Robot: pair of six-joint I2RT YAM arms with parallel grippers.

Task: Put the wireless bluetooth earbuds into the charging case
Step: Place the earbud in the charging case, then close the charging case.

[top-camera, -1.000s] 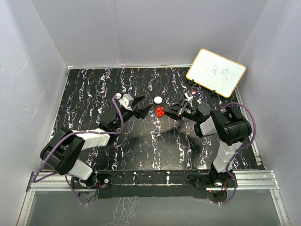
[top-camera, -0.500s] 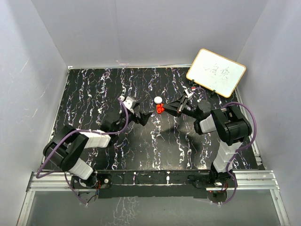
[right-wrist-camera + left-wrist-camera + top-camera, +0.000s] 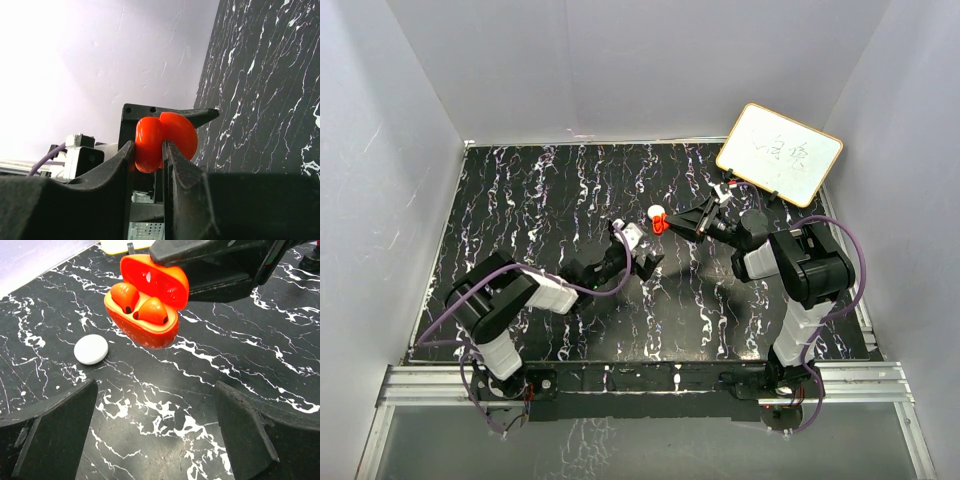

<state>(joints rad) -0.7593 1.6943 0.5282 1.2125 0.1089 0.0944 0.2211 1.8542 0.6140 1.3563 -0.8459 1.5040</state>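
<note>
Top view: my right gripper (image 3: 670,222) is closed on the red charging case (image 3: 660,222) over the middle of the black marbled table (image 3: 520,200). A white disc (image 3: 653,211) lies just beside the case. My left gripper (image 3: 642,258) sits near and below them with its jaws spread wide and nothing in them. A whiteboard (image 3: 780,153) leans at the far right corner. It carries faint handwritten marks that I cannot read. Left wrist view: the case stands open and tilted, its lid (image 3: 160,277) pinched by my right gripper's fingers (image 3: 215,265). Two red earbuds (image 3: 150,312) lie side by side in the wells of the base. I see no white earbud. The disc lies on the table left of the case, and the two do not touch. The base does not touch the table. No brand or label shows on the case, the earbuds or the disc. Right wrist view: the case is clamped between my two fingers, which are closed down narrow on it. Here too the red shell shows no marking. Assessment: the case looks like light, hard, glossy plastic, so I judge it slippery under the pads. The hinge is probably its weak point. The flatter sides of the base should give a safer hold than the lid. The earbuds are tiny, rounded and smooth, and a tilt or jolt could roll them out of the wells.
</note>
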